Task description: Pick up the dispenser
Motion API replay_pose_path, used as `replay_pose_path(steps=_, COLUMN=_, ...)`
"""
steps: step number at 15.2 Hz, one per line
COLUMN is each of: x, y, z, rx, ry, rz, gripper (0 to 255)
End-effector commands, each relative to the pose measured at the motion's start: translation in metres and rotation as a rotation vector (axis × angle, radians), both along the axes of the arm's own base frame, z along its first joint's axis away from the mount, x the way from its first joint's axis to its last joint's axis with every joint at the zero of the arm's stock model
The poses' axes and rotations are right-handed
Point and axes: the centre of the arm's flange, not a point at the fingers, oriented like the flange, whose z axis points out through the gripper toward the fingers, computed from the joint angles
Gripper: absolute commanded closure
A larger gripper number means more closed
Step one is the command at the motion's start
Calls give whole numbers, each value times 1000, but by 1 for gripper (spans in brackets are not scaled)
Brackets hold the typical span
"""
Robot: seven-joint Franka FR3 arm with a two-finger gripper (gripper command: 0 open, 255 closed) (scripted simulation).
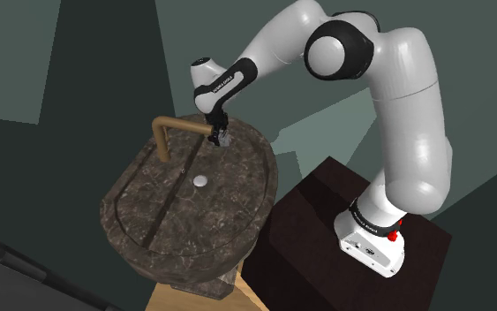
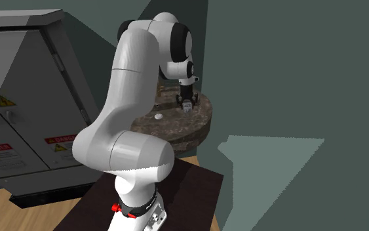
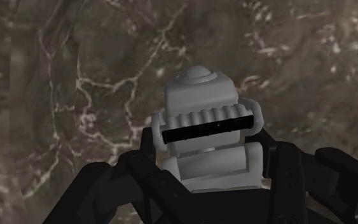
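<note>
Gripper (image 3: 209, 156) clamped on grey dispenser (image 3: 199, 95), black fingers pressing both sides. Dispenser over far part of dark marbled sink (image 1: 123, 212), just beside brass faucet (image 1: 180, 124) spout. White drain plug (image 1: 200, 180) nearer, apart.

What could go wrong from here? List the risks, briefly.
1. The faucet spout ends right beside the pincer, so a careless lift could knock it.
2. The dispenser has a rounded, ribbed top, and a grip there may slip.
3. If it drops, it could tumble down into the sink.
</note>
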Motion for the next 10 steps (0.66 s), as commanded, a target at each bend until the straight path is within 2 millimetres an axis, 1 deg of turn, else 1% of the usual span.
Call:
replay_pose_path(steps=1, x=0, y=0, z=11, rx=0, ry=0, rz=0, gripper=255)
replay_pose_path(steps=8, x=0, y=0, z=48, rx=0, ry=0, rz=0, gripper=255)
replay_pose_path(steps=10, x=0, y=0, z=49, rx=0, ry=0, rz=0, gripper=255)
